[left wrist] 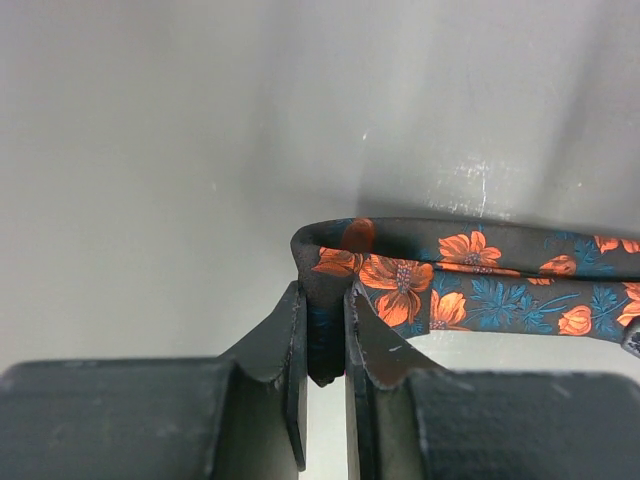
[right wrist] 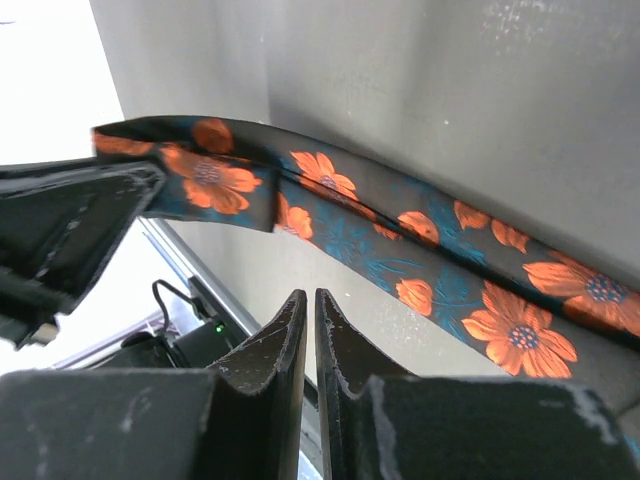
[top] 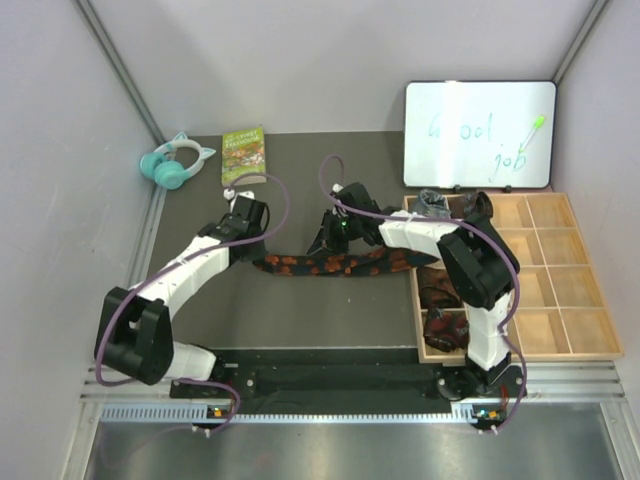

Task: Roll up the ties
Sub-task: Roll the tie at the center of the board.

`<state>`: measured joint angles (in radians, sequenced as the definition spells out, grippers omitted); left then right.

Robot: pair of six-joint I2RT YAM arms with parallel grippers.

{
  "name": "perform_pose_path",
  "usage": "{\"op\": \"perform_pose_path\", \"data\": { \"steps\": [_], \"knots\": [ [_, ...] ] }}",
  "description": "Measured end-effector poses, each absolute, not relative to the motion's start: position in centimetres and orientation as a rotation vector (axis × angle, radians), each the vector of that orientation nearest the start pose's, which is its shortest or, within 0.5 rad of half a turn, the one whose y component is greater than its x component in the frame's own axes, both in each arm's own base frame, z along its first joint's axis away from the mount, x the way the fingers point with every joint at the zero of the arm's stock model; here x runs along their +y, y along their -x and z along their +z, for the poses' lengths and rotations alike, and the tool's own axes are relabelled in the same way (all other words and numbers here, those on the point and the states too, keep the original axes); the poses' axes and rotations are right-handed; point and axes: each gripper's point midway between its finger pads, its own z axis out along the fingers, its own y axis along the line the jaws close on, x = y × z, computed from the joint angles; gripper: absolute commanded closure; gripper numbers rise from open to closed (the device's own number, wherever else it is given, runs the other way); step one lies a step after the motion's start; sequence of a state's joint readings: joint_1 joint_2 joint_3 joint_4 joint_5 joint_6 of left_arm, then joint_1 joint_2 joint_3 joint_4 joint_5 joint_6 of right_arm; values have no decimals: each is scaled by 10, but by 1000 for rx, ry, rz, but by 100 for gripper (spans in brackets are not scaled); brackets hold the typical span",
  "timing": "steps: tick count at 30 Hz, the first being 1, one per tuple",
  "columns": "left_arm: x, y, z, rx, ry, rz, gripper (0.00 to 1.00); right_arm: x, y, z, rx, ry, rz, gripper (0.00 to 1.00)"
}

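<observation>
The floral tie [top: 330, 265] lay stretched across the table [top: 300, 320], barely begun. The left gripper [left wrist: 325, 300] pinched its folded left end, while the right gripper [right wrist: 310, 305] hung pressed together, empty, beside it. Rolled ties [top: 445, 328] already sat in the tray [top: 585, 352] at right.

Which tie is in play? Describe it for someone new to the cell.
On the grey table, one tie stretches left from the wooden tray across the middle. Unlike the bunched ties in the tray, it is a long black strip with orange flowers.
</observation>
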<state>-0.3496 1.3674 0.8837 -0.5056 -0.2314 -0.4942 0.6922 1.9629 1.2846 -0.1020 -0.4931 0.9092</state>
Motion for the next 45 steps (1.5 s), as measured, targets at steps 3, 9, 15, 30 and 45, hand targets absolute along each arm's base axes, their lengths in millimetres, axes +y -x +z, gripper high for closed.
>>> {"op": "perform_pose_path", "data": {
  "steps": [3, 9, 15, 30, 45],
  "knots": [
    [-92, -310, 93, 2494, 208, 51, 100, 392, -299, 82, 2673, -18, 1239, 91],
    [-97, -313, 94, 2505, 98, 240, 100, 364, -296, 88, 2667, -70, 1194, 89],
    [-107, -312, 94, 2489, -58, 466, 100, 307, -311, 96, 2632, -228, 1119, 83],
    [-150, -309, 76, 2413, -404, 801, 100, 215, -314, 133, 2492, -398, 1040, 80],
    [-183, -304, 48, 2398, -538, 852, 96, 197, -304, 135, 2495, -411, 1006, 80]
  ]
}}
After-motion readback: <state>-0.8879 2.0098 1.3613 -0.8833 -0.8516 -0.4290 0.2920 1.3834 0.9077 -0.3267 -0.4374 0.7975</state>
